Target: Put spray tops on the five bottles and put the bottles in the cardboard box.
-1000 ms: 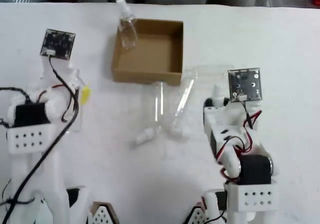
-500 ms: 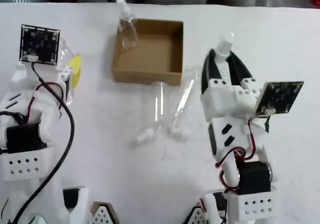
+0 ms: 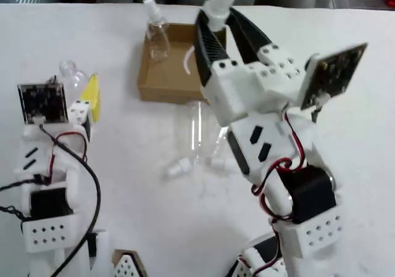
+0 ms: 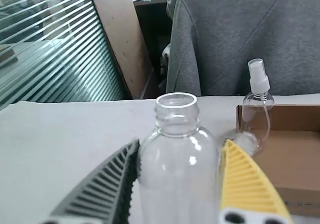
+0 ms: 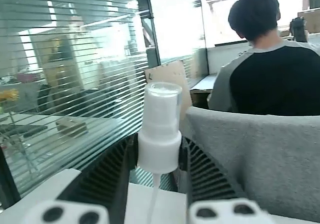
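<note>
Clamps the left gripper [image 4: 181, 148] across the belly of the open bottle [image 4: 177, 179], likely light, slick and squashable, and pinches the right gripper [image 5: 157, 148] on the stiff spray top [image 5: 160, 129] at its collar.

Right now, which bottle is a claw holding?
The topless bottle in the left claw; the capped bottle stands in the cardboard box, and the right claw grips a spray top.

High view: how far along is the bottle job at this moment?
Done: one capped bottle stands in the cardboard box. In hand: the left gripper holds an uncapped bottle; the right gripper holds a spray top up off the table. Left: three clear bottles lie outside the box.
</note>
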